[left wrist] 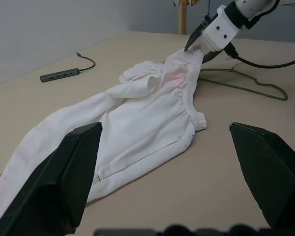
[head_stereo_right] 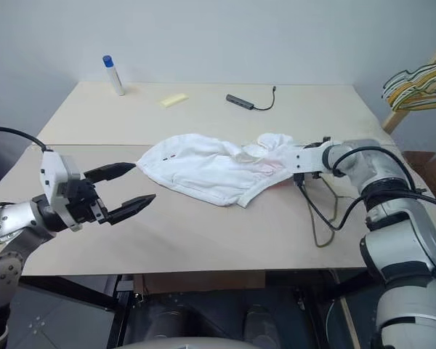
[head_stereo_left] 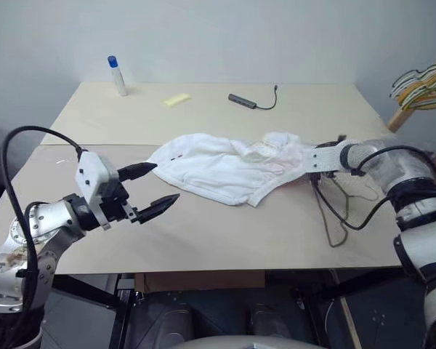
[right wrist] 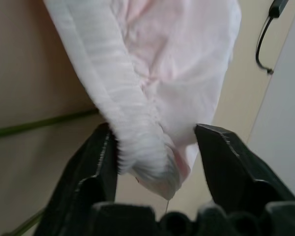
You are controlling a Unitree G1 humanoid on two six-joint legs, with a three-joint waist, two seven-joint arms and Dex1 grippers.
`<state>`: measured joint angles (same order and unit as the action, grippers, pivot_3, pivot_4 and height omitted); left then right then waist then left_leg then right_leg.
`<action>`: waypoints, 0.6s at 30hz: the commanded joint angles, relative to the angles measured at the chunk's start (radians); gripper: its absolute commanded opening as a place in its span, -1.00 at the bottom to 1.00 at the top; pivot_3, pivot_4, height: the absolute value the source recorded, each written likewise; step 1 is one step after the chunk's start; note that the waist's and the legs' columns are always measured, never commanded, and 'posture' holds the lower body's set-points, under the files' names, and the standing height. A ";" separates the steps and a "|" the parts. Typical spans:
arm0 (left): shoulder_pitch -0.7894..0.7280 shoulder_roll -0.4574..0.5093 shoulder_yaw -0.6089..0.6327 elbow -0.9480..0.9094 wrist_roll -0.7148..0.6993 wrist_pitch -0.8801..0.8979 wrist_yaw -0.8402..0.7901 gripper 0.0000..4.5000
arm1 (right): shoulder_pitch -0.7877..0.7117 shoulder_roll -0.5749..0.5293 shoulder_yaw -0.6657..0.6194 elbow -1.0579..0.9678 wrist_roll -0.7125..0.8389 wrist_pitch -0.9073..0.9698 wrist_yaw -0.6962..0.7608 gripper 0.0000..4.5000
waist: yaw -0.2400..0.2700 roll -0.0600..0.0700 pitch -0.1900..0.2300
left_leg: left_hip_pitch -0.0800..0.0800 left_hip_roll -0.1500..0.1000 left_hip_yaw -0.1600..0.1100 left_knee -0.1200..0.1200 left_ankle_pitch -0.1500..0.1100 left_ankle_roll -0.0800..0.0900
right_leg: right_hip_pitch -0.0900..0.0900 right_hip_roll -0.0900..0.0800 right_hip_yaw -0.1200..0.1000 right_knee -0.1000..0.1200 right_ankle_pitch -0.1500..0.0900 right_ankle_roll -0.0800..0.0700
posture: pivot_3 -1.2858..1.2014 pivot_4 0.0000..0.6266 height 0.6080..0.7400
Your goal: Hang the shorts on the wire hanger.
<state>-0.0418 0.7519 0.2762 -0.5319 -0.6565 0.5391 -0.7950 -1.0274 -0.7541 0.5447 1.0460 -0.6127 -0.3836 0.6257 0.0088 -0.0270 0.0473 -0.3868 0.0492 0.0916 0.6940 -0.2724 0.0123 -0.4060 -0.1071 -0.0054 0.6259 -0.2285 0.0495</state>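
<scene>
soft even light, faint shadows, blurred wrist close-up

Shorts: soft white matt cloth, gathered ribbed waistband, faint pink tint at the right end. Wire hanger: thin bare wire, dull olive-grey. Table: pale wood-look board, smooth, matt. Left gripper fingers: black plastic, matt; white housing behind. Cable on far side: black, slightly glossy.
</scene>
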 commanded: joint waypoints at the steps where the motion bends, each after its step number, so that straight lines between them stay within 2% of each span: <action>1: -0.008 0.004 0.012 -0.014 0.003 -0.021 0.000 1.00 | 0.018 -0.084 -0.070 -0.182 0.057 0.034 0.127 0.86 | 0.002 0.002 0.000 | 0.000 0.000 0.000 0.000 0.000 0.000 | 0.000 0.000 0.000 0.000 0.000 0.000 | 0.13 -1.00 1.00; 2: -0.008 0.004 0.013 -0.014 0.003 -0.021 -0.001 1.00 | 0.044 -0.098 -0.087 -0.235 0.082 0.049 0.170 0.99 | 0.004 0.002 0.000 | 0.000 0.000 0.000 0.000 -0.001 0.001 | 0.000 0.000 0.000 0.000 0.000 0.000 | 0.13 -1.00 1.00; 6: -0.012 0.005 0.005 -0.004 0.005 -0.022 -0.010 1.00 | 0.326 -0.125 -0.254 -0.822 0.360 0.379 0.407 0.99 | 0.006 0.001 -0.001 | 0.000 0.001 -0.003 0.000 -0.001 0.002 | 0.002 0.000 -0.002 -0.001 0.000 0.000 | 0.11 -1.00 1.00; 10: -0.023 0.005 -0.007 0.005 0.007 -0.024 -0.015 1.00 | 0.496 -0.059 -0.291 -1.199 0.415 0.664 0.425 0.99 | 0.000 0.003 -0.002 | 0.001 0.001 -0.003 0.001 -0.001 0.002 | 0.002 0.000 -0.002 0.002 0.000 0.000 | 0.11 -1.00 1.00; 14: -0.033 0.010 -0.009 0.015 0.008 -0.023 -0.022 1.00 | 0.560 0.065 -0.211 -1.353 0.367 0.867 0.368 0.99 | 0.005 0.003 -0.003 | 0.002 0.001 -0.004 0.001 -0.001 0.002 | 0.002 0.000 -0.003 0.003 0.000 -0.001 | 0.11 -1.00 1.00; 18: -0.036 0.012 -0.007 0.018 0.009 -0.022 -0.025 1.00 | 0.546 0.185 -0.115 -1.343 0.251 1.003 0.252 0.99 | 0.005 0.002 -0.003 | 0.001 0.000 -0.004 0.001 -0.001 0.002 | 0.002 0.000 -0.004 0.003 -0.001 -0.001 | 0.12 -1.00 1.00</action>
<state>-0.0639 0.7529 0.2578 -0.5059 -0.6473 0.5309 -0.8178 -0.4600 -0.5819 0.4160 -0.2919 -0.3059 0.5654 0.9359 0.0136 -0.0249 0.0441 -0.3861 0.0495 0.0881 0.6949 -0.2733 0.0137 -0.4047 -0.1070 -0.0091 0.6289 -0.2292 0.0483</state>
